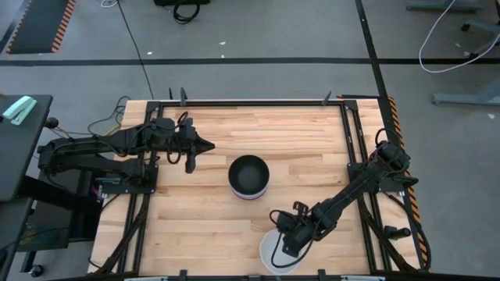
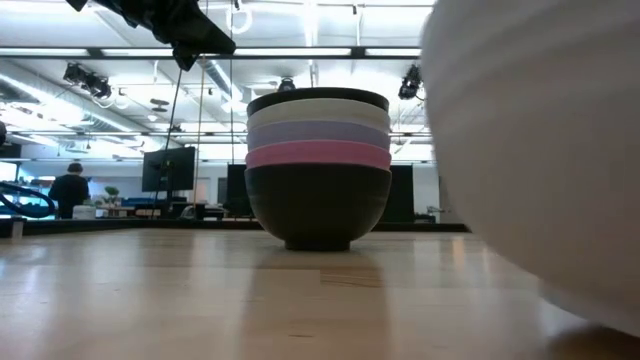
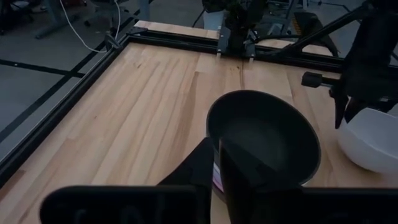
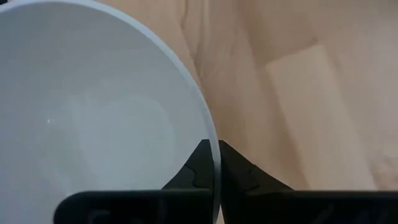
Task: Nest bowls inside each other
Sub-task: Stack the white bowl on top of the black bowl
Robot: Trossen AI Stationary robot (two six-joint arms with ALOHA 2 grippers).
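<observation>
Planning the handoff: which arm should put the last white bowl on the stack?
Right. Its gripper is already pinched on the white bowl's rim; the left gripper hangs empty beside the stack.

Your inventory, counted from what shows.

Bowls: six in all. Five are nested in one stack (image 2: 318, 165) at the table's centre; from the low view you count, bottom to top, one black bowl (image 2: 318, 205), one pink bowl (image 2: 318, 154), one lavender-blue bowl (image 2: 318, 131), one white bowl (image 2: 318, 109), and one black rim (image 2: 318, 96) on top. From above you see only the top black one (image 1: 248, 175). The sixth, a loose white bowl (image 1: 275, 251), sits toward 5 o'clock of the stack.

Arms: two. Left gripper (image 1: 205, 145) at 10 o'clock of the stack; right gripper (image 1: 283, 243) on the loose bowl's rim.

Table (image 1: 203, 226): one.

Person (image 2: 68, 188), background: one.
</observation>
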